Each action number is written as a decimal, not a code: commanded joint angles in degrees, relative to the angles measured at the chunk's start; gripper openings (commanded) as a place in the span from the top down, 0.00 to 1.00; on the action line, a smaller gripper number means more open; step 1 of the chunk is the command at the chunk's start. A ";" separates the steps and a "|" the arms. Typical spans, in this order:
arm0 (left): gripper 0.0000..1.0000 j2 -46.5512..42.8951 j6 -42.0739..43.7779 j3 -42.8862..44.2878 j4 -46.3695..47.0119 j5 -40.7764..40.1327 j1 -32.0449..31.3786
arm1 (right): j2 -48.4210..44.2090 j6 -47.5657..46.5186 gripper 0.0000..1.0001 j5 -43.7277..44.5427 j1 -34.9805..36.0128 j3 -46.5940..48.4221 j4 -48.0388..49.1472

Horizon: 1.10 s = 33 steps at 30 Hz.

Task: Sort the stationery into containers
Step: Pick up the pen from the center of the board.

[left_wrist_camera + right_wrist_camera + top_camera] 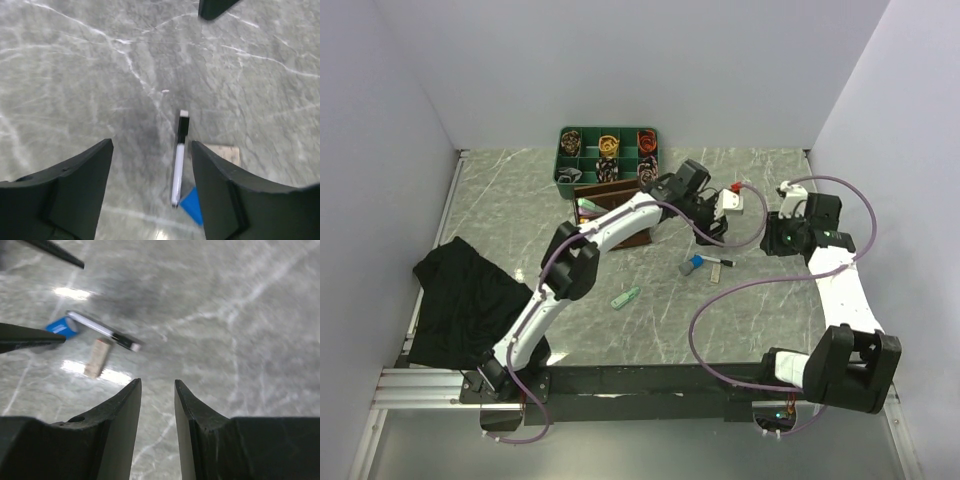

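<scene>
White pen [179, 160] just below left tool [151, 145]

We look down on a desk [500, 200] with a grey-green, white-veined marble pattern. Three plain, pale lilac walls close it in: the back wall [640, 60], the left wall [370, 200] and the right wall [910, 150]. A black beam [650, 378] runs along its near edge, meeting an aluminium rail [420, 385] at the left. Light is soft and even, with small glare patches [70, 292] on the surface.

Left arm [610, 225] far outstretched, left claw [151, 145] wide apart; right arm [845, 290] bent, right claw [156, 382] narrowly parted.
</scene>
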 commanded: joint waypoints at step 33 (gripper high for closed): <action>0.48 14.87 -7.70 12.26 -4.07 -7.19 -5.51 | -4.68 0.55 0.62 2.51 -5.01 -1.29 -0.33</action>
